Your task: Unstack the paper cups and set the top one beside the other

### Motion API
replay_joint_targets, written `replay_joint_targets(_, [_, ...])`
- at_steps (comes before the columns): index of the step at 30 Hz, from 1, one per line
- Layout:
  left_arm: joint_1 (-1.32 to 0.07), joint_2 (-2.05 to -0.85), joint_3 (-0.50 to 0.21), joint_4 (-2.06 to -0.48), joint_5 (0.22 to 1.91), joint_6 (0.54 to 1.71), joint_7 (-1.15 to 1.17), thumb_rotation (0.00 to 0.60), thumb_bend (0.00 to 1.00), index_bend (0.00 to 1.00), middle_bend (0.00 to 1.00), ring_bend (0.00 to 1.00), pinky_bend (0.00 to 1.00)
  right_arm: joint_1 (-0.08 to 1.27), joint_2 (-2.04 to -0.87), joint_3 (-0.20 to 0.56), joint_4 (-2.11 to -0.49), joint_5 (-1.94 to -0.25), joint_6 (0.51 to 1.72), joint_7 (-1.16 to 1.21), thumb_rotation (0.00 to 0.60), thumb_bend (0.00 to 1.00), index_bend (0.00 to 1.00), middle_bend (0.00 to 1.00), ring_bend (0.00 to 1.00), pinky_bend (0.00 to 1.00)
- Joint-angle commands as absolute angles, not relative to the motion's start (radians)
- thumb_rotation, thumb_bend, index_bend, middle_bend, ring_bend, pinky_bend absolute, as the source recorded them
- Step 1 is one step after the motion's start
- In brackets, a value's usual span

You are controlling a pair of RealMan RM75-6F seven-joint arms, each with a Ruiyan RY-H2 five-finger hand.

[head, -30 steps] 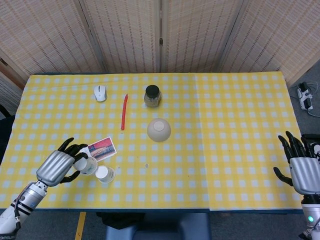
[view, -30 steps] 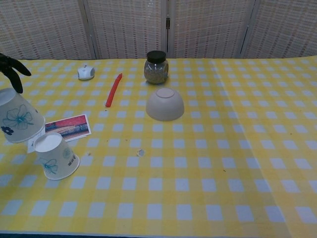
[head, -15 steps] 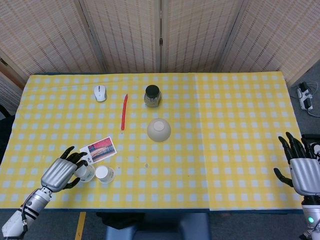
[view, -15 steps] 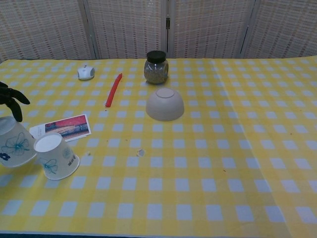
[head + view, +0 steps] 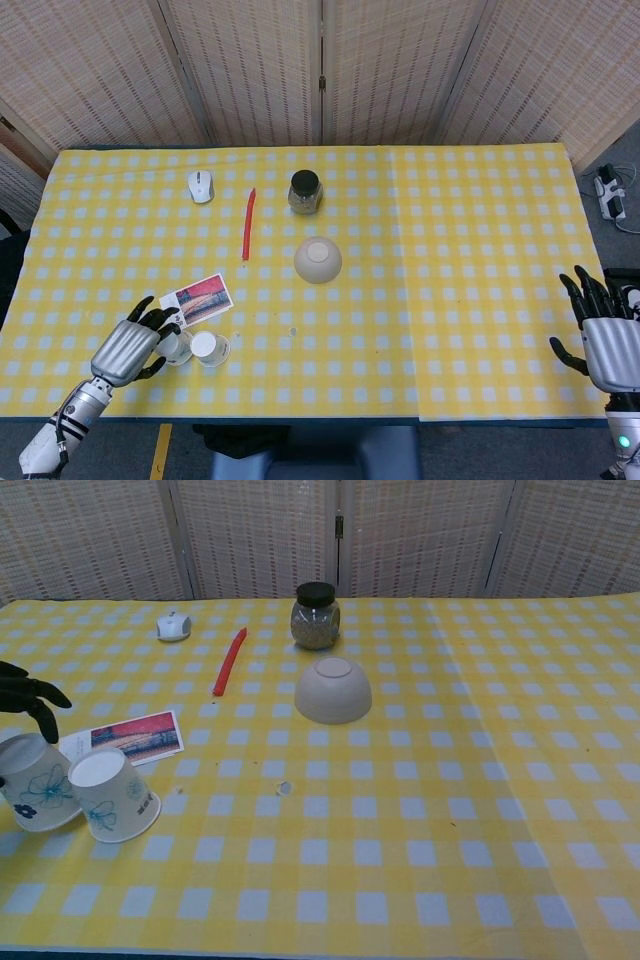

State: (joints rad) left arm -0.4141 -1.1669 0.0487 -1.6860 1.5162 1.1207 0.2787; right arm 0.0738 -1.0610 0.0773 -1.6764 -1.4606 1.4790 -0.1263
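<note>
At the far left the left robot hand (image 5: 128, 345) lies over a white paper cup with a blue flower print (image 5: 33, 783), its dark fingers (image 5: 28, 697) curled round the cup's upper side, gripping it; the cup's lower edge appears to sit on the yellow-and-white checked worktop (image 5: 430, 250). Touching it on the right is a second white paper cup with the same blue flower print (image 5: 113, 794), standing upside down with its open mouth on the cloth. Just behind the two cups lies a small printed card with a red picture (image 5: 130, 735), flat on the cloth. Further back stand a white computer mouse (image 5: 201, 185) and, to its right, a thin red stick (image 5: 248, 224) lying lengthwise. Next comes a glass jar with a black lid (image 5: 305, 191), and near in front of it an upturned beige ceramic bowl (image 5: 318, 259). Well apart at the far right edge, the right robot hand (image 5: 605, 340) holds nothing, its black fingers spread apart off the worktop's side
</note>
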Motion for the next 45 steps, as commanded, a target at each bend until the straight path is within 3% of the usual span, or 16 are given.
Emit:
replay_joint_targets(1, [-0.415, -1.172, 0.048, -1.684, 1.514, 1.116, 0.28, 0.6, 0.41, 0.41, 0.18, 0.22, 0.07, 0.073, -1.061, 0.078, -1.676, -1.459, 1.479, -0.127, 0.6, 0.29, 0.0, 0.0, 0.09, 0.0])
replay_joint_targets(25, [-0.421, -1.192, 0.05, -1.681, 1.493, 1.088, 0.29, 0.6, 0.41, 0.35, 0.19, 0.22, 0.06, 0.069, -1.059, 0.076, -1.68, -1.453, 1.477, -0.131, 0.6, 0.29, 0.0, 0.0, 0.09, 0.0])
replay_joint_targets(40, [-0.426, -1.144, 0.064, -1.723, 1.509, 1.073, 0.233, 0.6, 0.41, 0.18, 0.18, 0.2, 0.06, 0.061, -1.053, 0.075, -1.692, -1.45, 1.484, -0.141, 0.6, 0.29, 0.0, 0.0, 0.09, 0.0])
replay_joint_targets(45, [-0.417, -1.101, 0.029, -1.752, 1.517, 1.137, 0.166, 0.6, 0.41, 0.14, 0.17, 0.2, 0.06, 0.062, -1.047, 0.076, -1.7, -1.452, 1.486, -0.149, 0.6, 0.29, 0.0, 0.0, 0.09, 0.0])
